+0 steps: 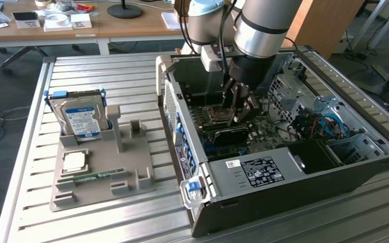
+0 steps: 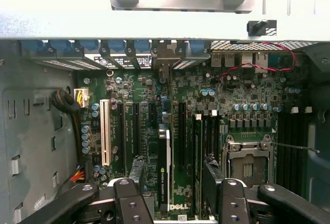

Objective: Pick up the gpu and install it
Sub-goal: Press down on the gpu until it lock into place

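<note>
The gpu (image 2: 164,170) stands on edge on the green motherboard (image 2: 149,116), a dark card whose white edge label faces the wrist camera. My gripper (image 2: 174,177) is open, with one finger on each side of the card and a gap between each of the fingers (image 2: 136,175) and the card. In the exterior view my gripper (image 1: 238,114) reaches down into the open computer case (image 1: 275,174), just above the dark gpu (image 1: 230,135).
A grey holder (image 1: 123,167) beside the case, toward the exterior view's left, carries a silver hard drive (image 1: 79,119), a square processor chip (image 1: 74,162) and a green memory stick (image 1: 93,177). Case walls, cables (image 1: 319,126), the processor socket (image 2: 247,165) and a white slot (image 2: 105,131) surround the gripper.
</note>
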Action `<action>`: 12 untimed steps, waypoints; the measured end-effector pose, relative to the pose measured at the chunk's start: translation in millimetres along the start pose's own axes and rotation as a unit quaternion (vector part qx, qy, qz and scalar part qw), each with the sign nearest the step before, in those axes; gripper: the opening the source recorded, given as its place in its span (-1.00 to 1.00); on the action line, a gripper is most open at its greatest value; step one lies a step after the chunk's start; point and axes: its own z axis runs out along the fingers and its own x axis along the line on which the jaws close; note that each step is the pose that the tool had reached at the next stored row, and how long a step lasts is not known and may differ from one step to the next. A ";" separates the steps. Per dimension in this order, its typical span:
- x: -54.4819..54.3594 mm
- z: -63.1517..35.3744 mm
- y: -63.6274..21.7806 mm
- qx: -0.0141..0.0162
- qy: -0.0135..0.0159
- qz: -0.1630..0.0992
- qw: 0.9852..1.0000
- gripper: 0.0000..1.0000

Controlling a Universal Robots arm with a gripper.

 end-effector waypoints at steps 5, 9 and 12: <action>0.0 0.0 0.0 0.000 0.000 0.000 1.000 0.00; 0.0 0.0 0.0 0.000 0.000 0.000 1.000 -0.36; 0.0 0.0 0.0 0.000 0.000 0.000 1.000 -0.47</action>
